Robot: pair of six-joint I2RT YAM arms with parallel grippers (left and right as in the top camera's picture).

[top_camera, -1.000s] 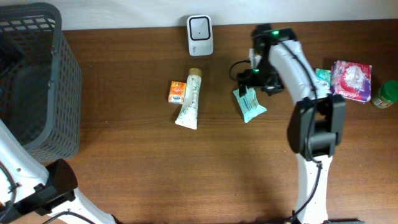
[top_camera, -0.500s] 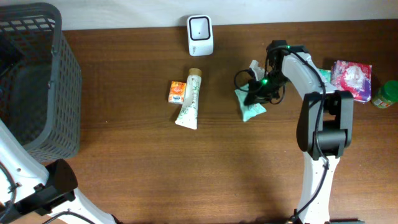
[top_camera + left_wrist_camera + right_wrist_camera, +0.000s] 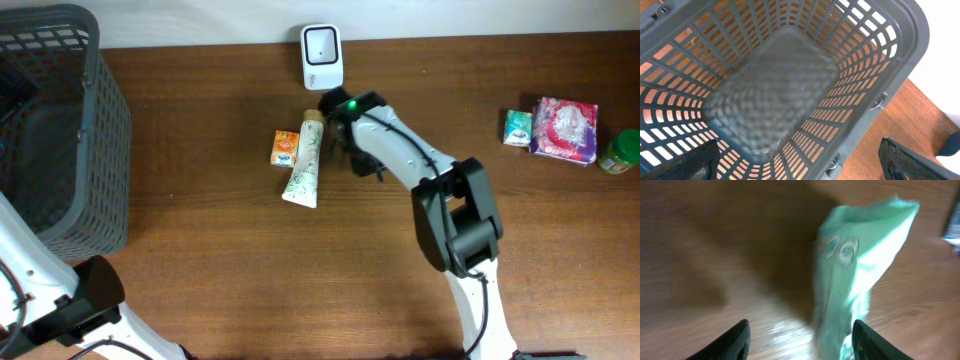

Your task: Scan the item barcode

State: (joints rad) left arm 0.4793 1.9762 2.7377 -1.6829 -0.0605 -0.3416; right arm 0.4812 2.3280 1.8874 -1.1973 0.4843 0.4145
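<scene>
The item, a mint-green packet (image 3: 855, 255), shows blurred in the right wrist view, standing on end between my right gripper's (image 3: 800, 330) fingers, close against the right finger (image 3: 875, 340). The jaws stand apart, with bare table showing left of the packet. Overhead, the right gripper (image 3: 360, 160) reaches to just below the white scanner (image 3: 322, 56) at the back edge; the arm hides the packet there. My left gripper (image 3: 800, 162) hangs open over the grey basket (image 3: 910, 30), nothing between its fingers.
A toothpaste tube (image 3: 305, 160) and a small orange box (image 3: 285, 148) lie just left of the right gripper. The grey basket (image 3: 100, 120) fills the left end. A pink packet (image 3: 566, 130), a small green box (image 3: 517, 128) and a green jar (image 3: 622, 152) sit at far right.
The right arm has swung left from the table's right half to below the scanner. The green packet is gone from its earlier spot on the table. The left arm is unchanged.
</scene>
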